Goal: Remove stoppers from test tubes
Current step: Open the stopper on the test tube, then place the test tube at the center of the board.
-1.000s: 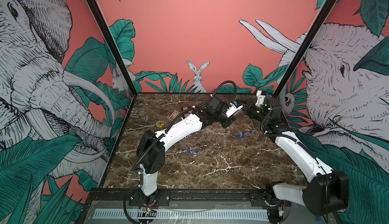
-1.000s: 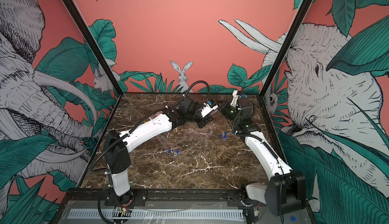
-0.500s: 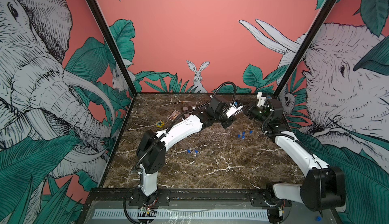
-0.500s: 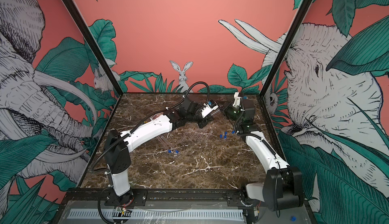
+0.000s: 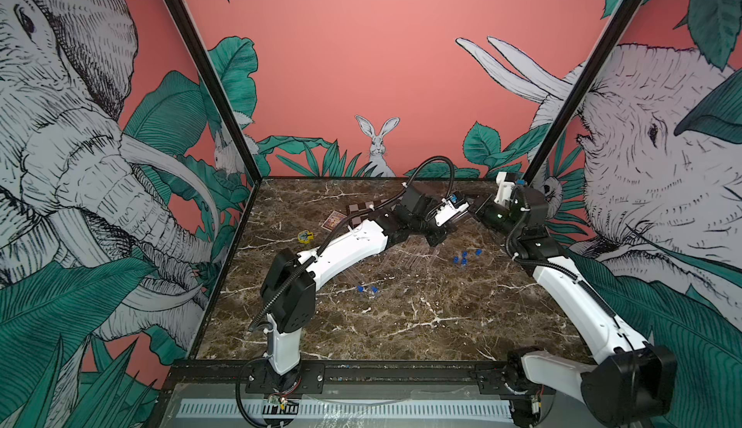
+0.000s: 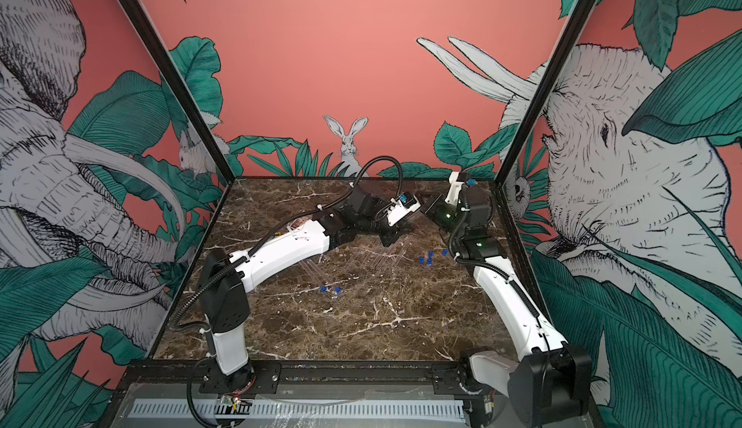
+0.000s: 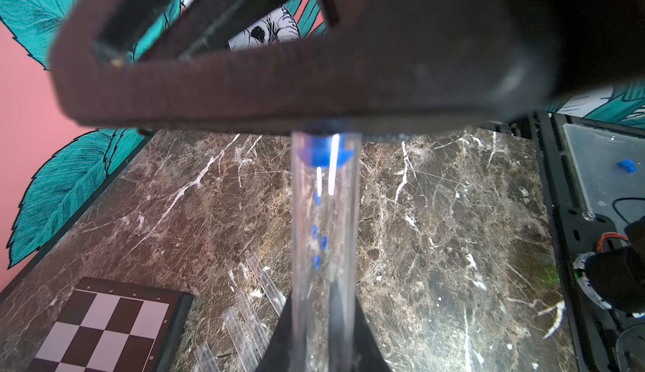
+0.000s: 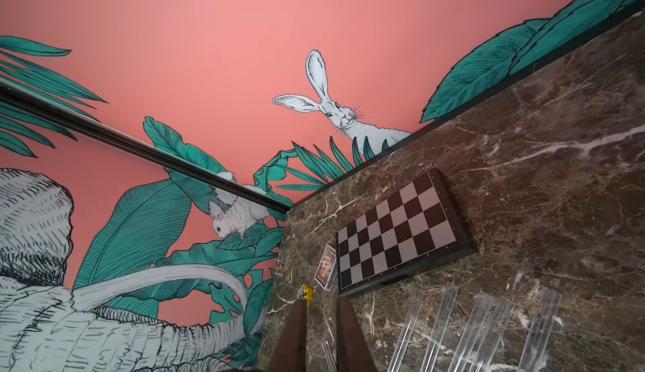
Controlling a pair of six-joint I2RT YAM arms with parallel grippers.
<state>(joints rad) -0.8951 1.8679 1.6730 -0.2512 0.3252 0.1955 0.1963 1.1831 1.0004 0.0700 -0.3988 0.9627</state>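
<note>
My left gripper (image 7: pixel 323 339) is shut on a clear test tube (image 7: pixel 343 213) and holds it raised at the back of the table. A blue stopper (image 7: pixel 323 153) plugs the tube's far end. My right gripper (image 8: pixel 321 300) is closed on that end, its dark finger (image 7: pixel 279 84) lying across the stopper's head. In both top views the left gripper (image 5: pixel 467 211) (image 6: pixel 418 210) and right gripper (image 5: pixel 478 205) (image 6: pixel 428 210) meet tip to tip. Several loose stoppers (image 5: pixel 463 256) (image 6: pixel 427 257) lie below them. Open tubes (image 5: pixel 405 259) (image 8: pixel 488 325) lie side by side, and two stoppered tubes (image 5: pixel 367 288) (image 6: pixel 329 289) lie nearer.
A chessboard (image 5: pixel 359 210) (image 8: pixel 398 227) lies at the back left, with a small card box (image 5: pixel 334 221) (image 8: pixel 326 267) and a yellow toy piece (image 5: pixel 306 236) (image 8: pixel 304 291) beside it. The left arm (image 5: pixel 345 249) stretches over the lying tubes. The walls (image 5: pixel 361 64) stand close behind.
My right gripper has moved slightly right, pulling at the tube's stoppered end. The left gripper has kept the tube in place.
</note>
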